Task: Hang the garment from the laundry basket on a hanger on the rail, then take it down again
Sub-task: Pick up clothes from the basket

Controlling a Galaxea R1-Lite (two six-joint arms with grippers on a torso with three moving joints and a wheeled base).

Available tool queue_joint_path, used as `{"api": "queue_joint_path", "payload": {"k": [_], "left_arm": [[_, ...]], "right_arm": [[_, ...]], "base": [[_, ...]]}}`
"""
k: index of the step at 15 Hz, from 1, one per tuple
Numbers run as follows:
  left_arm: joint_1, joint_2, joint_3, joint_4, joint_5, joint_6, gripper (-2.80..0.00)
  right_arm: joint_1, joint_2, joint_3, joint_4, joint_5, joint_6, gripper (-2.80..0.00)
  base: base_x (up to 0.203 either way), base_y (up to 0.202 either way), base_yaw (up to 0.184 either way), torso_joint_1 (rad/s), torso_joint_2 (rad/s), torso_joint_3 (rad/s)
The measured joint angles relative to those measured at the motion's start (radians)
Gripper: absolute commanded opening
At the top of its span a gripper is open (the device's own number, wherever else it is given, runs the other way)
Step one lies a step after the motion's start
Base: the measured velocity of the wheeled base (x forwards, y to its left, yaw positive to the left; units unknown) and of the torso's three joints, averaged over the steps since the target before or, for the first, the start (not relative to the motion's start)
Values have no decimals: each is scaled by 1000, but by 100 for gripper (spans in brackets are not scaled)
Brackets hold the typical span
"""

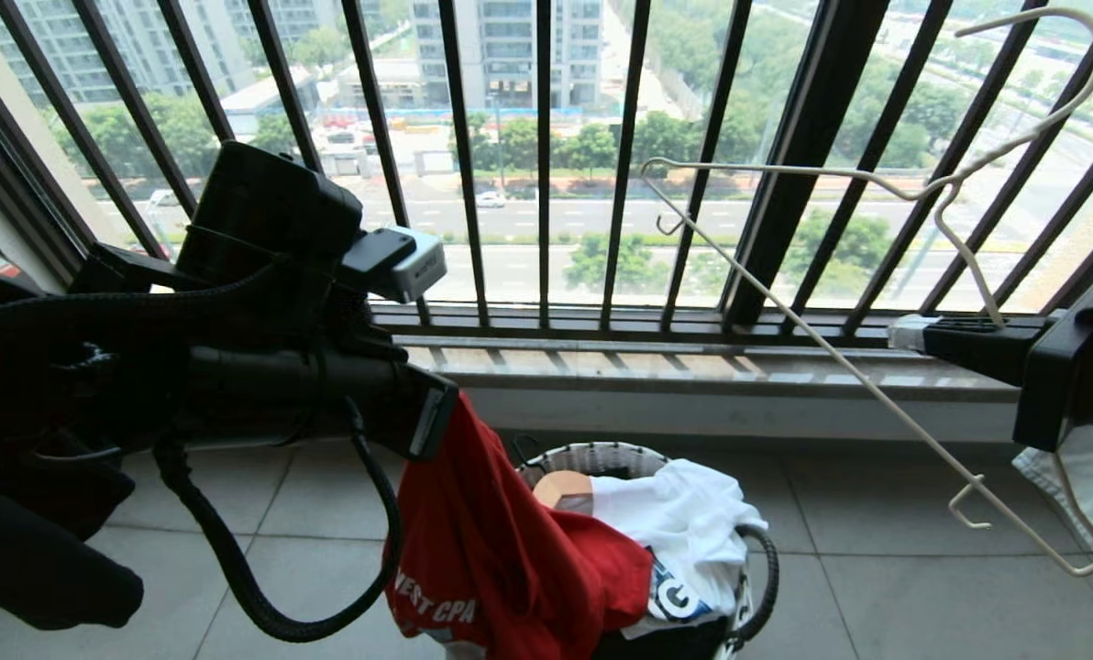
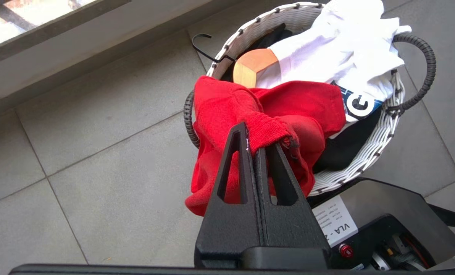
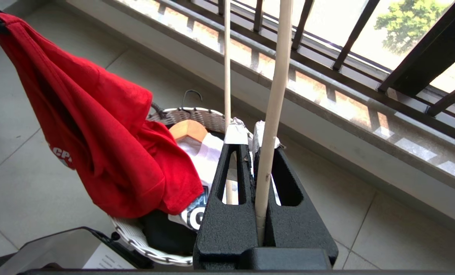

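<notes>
Partly lifted, the garment (image 1: 501, 550) hangs from the clamped left gripper (image 2: 260, 151), its print cut off, hiding part of the laundry basket (image 1: 592, 456); right gripper (image 3: 250, 139) pinches the hanger (image 1: 840, 367).

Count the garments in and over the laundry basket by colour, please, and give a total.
Red: 1, the red T-shirt, pinched by the left gripper
White: 1, the white garment
Black: 1, the black garment, mostly hidden
Total: 3 garments in or over the laundry basket
</notes>
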Motion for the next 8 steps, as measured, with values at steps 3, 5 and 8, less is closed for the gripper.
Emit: {"api": "queue_joint_path", "payload": {"k": [3,5,8], "left_arm": [[1,4,0,-2,0,0,-280],[1,12,0,-2,1,-1,-280],[1,12,-2,-2,0,-1,-280]], "right_arm": [[0,4,1,0,0,0,-280],[0,4,1,0,1,-1,-280],[0,5,1,-3,1,0,-280]], "base": [[0,0,0,0,4,205],[0,0,0,3,5,202],[0,0,0,1,4,200]]}}
